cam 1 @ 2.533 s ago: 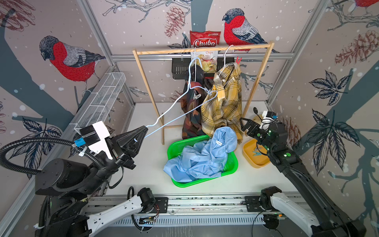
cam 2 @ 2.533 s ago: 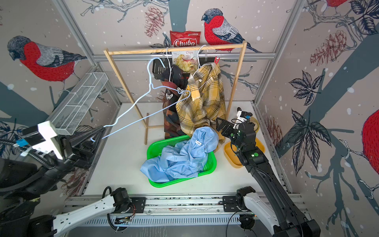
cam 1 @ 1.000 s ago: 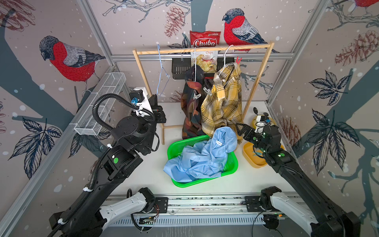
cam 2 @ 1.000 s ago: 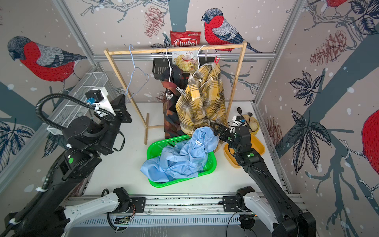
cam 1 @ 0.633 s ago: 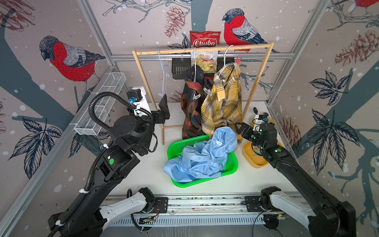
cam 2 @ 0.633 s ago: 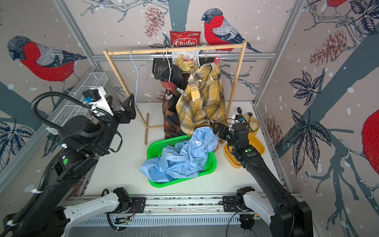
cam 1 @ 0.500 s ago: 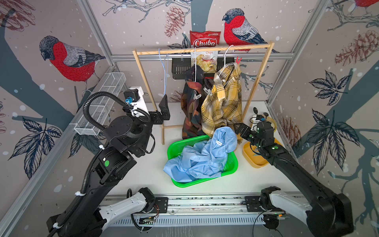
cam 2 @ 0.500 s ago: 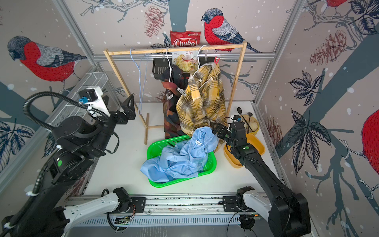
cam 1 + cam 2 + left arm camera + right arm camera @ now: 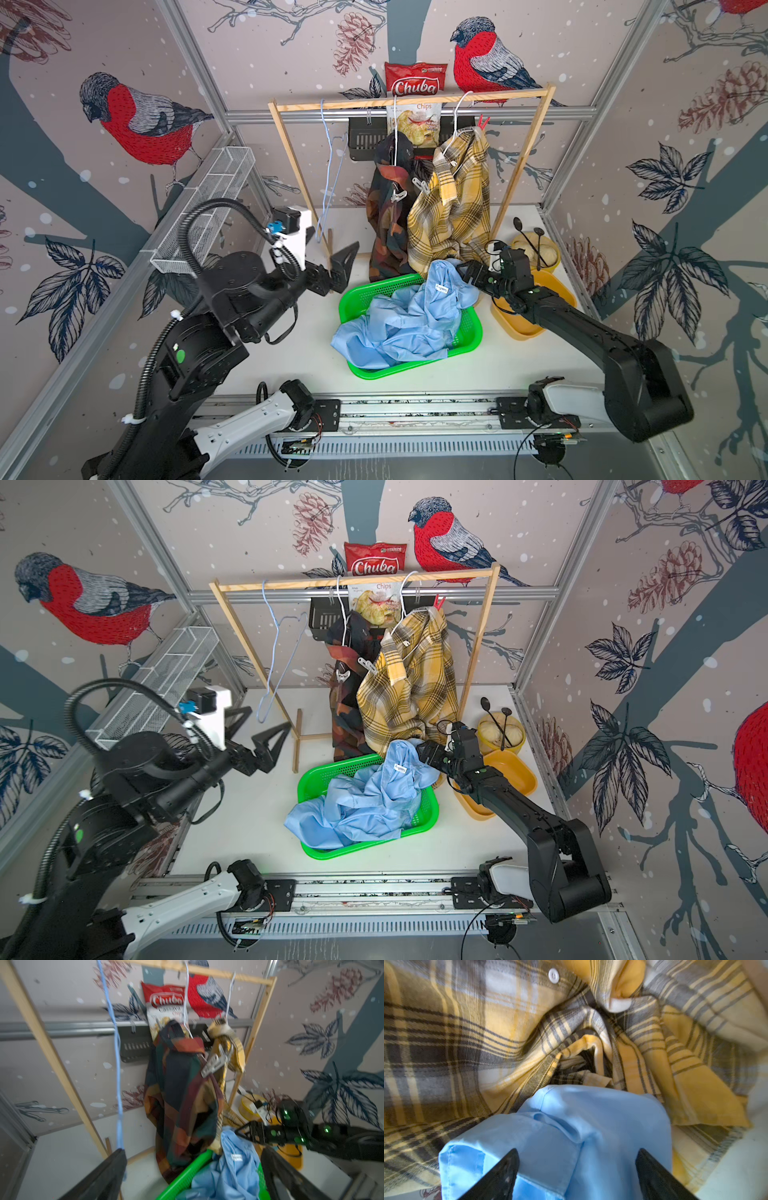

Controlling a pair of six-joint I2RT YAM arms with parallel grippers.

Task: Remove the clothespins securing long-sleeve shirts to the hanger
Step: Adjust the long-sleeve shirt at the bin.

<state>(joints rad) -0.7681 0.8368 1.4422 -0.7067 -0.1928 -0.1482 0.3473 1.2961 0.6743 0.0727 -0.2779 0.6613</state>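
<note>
Peeking above yellow plaid shirt (image 9: 453, 208): red clothespin (image 9: 482, 123), partly hidden.

Lt-blue shirt (image 9: 409, 320): crumpled in green basket (image 9: 347, 299). Dark check shirt (image 9: 388, 220) & yellow plaid shirt (image 9: 455, 208): hung side by side on rail (image 9: 361, 106). Grey clips (image 9: 397, 195) betw. them, nr collars; red clip (image 9: 482, 121) at plaid's top.

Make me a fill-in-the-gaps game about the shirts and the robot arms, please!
1. The light blue shirt lies crumpled in the ____ basket.
2. The bare hanger, with no shirt on it, is pale ____ in colour.
3. The left gripper has its jaws ____.
4. The red bag behind the rack bears the word ____.

Missing words: green, blue, open, Chuba.
</note>
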